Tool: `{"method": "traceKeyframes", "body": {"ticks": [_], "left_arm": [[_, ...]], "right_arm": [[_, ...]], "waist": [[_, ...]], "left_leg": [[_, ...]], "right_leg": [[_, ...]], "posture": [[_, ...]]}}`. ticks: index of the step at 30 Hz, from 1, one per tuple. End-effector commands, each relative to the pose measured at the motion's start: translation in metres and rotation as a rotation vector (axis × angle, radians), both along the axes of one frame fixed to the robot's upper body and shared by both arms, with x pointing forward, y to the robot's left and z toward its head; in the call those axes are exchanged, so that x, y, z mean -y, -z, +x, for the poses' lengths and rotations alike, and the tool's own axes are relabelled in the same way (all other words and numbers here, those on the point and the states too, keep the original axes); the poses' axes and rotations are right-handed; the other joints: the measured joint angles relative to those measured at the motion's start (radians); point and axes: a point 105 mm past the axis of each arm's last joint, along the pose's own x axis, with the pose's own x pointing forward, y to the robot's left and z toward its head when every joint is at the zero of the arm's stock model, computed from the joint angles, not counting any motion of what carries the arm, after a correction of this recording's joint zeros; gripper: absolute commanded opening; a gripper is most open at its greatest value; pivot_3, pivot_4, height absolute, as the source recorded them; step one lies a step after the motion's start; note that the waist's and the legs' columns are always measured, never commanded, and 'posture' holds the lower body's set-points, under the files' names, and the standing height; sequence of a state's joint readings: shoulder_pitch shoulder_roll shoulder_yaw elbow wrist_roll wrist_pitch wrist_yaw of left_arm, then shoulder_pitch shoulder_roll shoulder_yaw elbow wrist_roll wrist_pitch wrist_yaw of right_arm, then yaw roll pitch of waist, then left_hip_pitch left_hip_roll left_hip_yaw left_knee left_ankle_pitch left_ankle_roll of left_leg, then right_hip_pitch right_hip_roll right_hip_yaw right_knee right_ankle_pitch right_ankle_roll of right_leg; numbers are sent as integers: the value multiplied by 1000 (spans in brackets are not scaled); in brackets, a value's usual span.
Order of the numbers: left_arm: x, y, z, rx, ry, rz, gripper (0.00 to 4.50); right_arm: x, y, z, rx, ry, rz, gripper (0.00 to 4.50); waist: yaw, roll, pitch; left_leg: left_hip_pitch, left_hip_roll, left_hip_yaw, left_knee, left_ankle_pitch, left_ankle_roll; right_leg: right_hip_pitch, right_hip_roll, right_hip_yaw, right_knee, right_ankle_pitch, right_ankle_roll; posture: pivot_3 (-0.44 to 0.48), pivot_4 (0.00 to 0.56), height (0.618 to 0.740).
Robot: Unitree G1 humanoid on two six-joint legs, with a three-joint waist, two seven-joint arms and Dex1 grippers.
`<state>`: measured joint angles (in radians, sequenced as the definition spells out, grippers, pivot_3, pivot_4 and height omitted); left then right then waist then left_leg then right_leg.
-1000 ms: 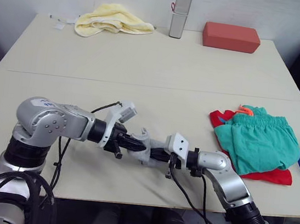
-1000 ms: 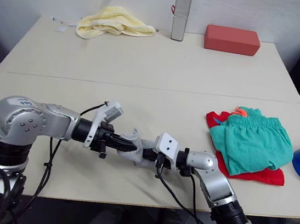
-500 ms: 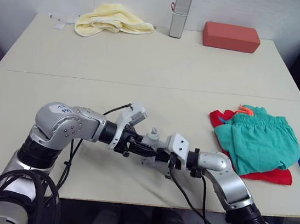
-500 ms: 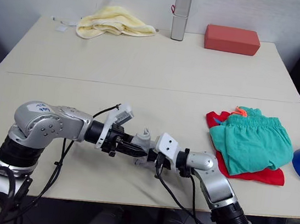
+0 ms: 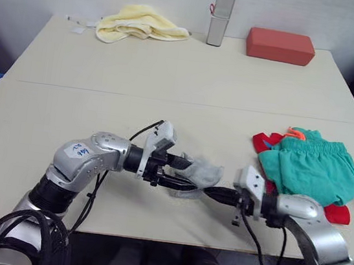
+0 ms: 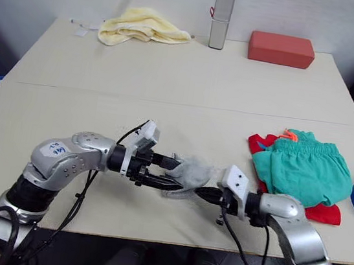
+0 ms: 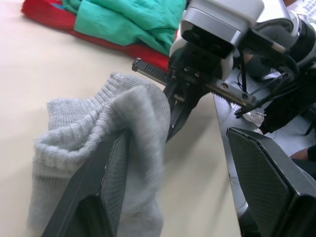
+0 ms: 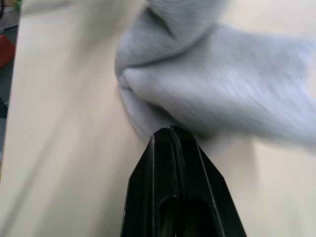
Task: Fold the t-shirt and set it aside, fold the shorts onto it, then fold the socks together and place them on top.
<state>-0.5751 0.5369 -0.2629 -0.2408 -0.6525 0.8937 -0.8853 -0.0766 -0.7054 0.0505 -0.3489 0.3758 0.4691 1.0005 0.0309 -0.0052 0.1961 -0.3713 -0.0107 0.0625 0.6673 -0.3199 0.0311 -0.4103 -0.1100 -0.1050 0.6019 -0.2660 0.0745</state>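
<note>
Since a second ago both arms have carried the socks (image 6: 191, 172) rightward, nearer the shorts (image 6: 303, 169) lying on the t-shirt (image 6: 322, 213). Left pincer (image 6: 173, 173) is spread, one finger inside a sock; right pincer (image 8: 170, 136) is closed at the fabric's edge, low over the counter (image 6: 172, 73).

We see light grey ribbed socks (image 6: 193, 171) on the pale beige table (image 6: 191, 75); teal-green shorts (image 6: 303, 167) with an orange drawstring (image 6: 286, 133) over the bright red t-shirt (image 6: 323, 213); a pale yellow towel (image 6: 144, 23); a brick-red block (image 6: 281, 49); a silver cylinder (image 6: 222, 14).
</note>
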Motion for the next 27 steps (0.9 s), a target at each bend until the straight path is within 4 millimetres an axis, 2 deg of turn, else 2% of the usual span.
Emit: {"method": "traceKeyframes", "body": {"ticks": [1,3,4,6,8,11,15,20,23,27], "left_arm": [[5,7,-3,47,51,16,3251],[7,13,0,44,43,13,3251],[9,16,2,47,29,4,3415],[11,18,7,80,13,-23,3796],[12,16,8,105,12,-67,4426],[10,3,6,137,14,-152,4473],[-6,-13,-2,154,47,-206,4473],[-20,-28,-2,153,15,-278,4473],[-25,-31,11,145,-72,-322,3851],[-25,-11,26,165,-162,-265,2580]], "right_arm": [[18,-11,-3,33,70,4,0],[31,-9,-6,30,116,-8,0],[36,-9,-7,26,139,-7,0],[41,-9,-8,25,167,1,0],[43,-9,-9,20,185,11,0],[44,-8,-12,8,188,21,0],[42,-6,-16,-22,178,45,0],[41,-6,-20,-47,167,69,0],[37,-16,-17,-4,172,139,0],[13,-64,-5,160,109,345,0]], "waist": [[0,0,0],[-1,0,0],[0,0,0],[0,0,0],[-2,0,0],[-3,0,0],[-4,0,0],[-2,0,0],[-1,0,0],[-8,0,0]], "left_leg": [[0,0,0,0,0,0],[0,0,0,0,0,0],[0,0,0,0,0,0],[0,0,0,0,0,1],[0,0,0,0,0,1],[1,0,0,0,0,1],[0,1,0,0,0,1],[1,1,0,0,0,1],[1,1,-1,0,0,2],[1,0,0,0,0,2]], "right_leg": [[0,0,0,0,0,0],[0,0,0,0,0,0],[0,0,0,0,0,0],[0,0,0,0,0,0],[0,0,0,0,0,0],[0,0,0,1,0,0],[0,0,0,0,0,0],[1,-1,0,0,0,0],[1,-1,0,0,0,0],[1,0,0,1,0,0]], "posture": [[0,150,740],[0,150,740],[0,150,740],[0,150,740],[0,150,740],[0,150,740],[0,150,740],[0,150,740],[0,150,740],[0,150,740]]}}
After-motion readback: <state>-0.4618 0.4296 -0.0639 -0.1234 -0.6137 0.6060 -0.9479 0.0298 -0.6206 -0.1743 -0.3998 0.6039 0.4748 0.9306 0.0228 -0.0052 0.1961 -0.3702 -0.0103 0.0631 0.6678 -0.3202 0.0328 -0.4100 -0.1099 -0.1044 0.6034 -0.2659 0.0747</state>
